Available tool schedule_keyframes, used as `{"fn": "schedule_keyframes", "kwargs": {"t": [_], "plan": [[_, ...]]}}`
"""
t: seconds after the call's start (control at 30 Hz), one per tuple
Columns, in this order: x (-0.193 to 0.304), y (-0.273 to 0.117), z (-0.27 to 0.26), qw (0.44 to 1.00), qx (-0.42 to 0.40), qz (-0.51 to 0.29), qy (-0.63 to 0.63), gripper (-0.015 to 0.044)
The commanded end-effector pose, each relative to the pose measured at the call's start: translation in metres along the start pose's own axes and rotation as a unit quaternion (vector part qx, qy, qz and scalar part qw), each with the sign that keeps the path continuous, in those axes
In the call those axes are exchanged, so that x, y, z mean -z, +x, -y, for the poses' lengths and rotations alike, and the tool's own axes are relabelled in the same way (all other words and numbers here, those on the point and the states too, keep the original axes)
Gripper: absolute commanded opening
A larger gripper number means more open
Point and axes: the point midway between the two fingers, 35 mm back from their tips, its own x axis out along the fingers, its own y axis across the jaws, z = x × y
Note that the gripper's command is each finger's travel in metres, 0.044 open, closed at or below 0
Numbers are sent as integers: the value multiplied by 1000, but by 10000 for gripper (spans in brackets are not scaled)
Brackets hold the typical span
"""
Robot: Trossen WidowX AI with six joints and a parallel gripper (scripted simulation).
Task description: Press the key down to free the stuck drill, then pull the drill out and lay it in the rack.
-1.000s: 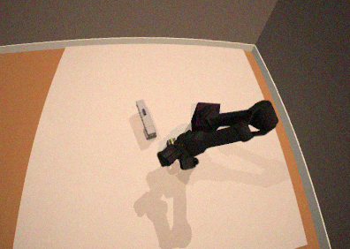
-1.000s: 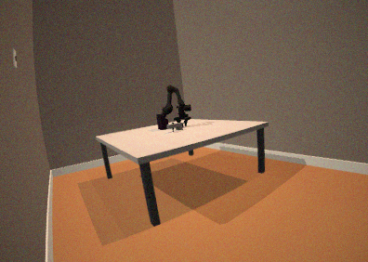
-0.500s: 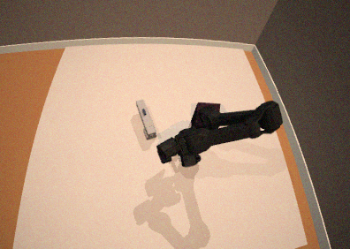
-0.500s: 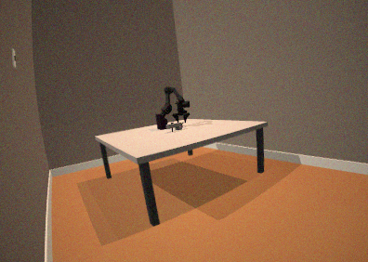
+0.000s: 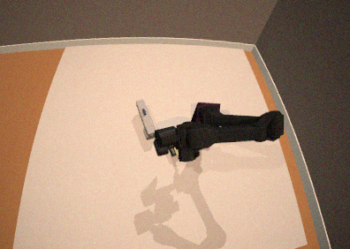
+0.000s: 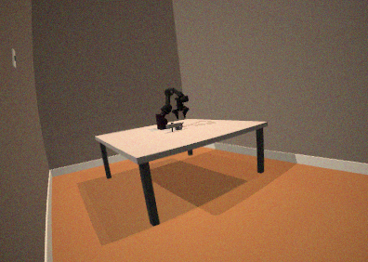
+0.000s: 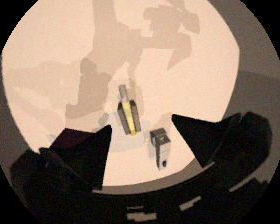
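Observation:
My gripper [image 7: 142,122] [image 6: 180,117] is wide open and empty, raised above the table. Below it in the wrist view, a drill [image 7: 127,111], yellow with a grey round end, appears to lie between the two dark side walls of a small rack [image 7: 136,118]. The drill's grey end sticks out past the walls. A long grey block [image 5: 146,119] [image 7: 163,148], apparently the fixture, stands beside the rack, with a small dark blue spot on it. I cannot tell whether that spot is the key. In the top view the arm hides most of the rack and drill.
The arm's dark base [image 5: 209,107] [image 6: 161,122] [image 7: 71,137] stands close to the rack and block. The arm casts shadows on the pale table top [image 5: 97,171] [image 6: 139,148]. A dark-edged table rim runs along its sides in the exterior view.

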Motion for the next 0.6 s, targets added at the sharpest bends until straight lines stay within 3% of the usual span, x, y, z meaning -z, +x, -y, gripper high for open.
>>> {"fn": "schedule_keyframes", "kwargs": {"t": [0.0, 0.3, 0.57], "plan": [[29, -29, 23, 994, 74, -75, 25, 440], [92, -106, 32, 942, 195, -247, 117, 440], [131, -194, -5, 835, 262, -428, 224, 440]]}}
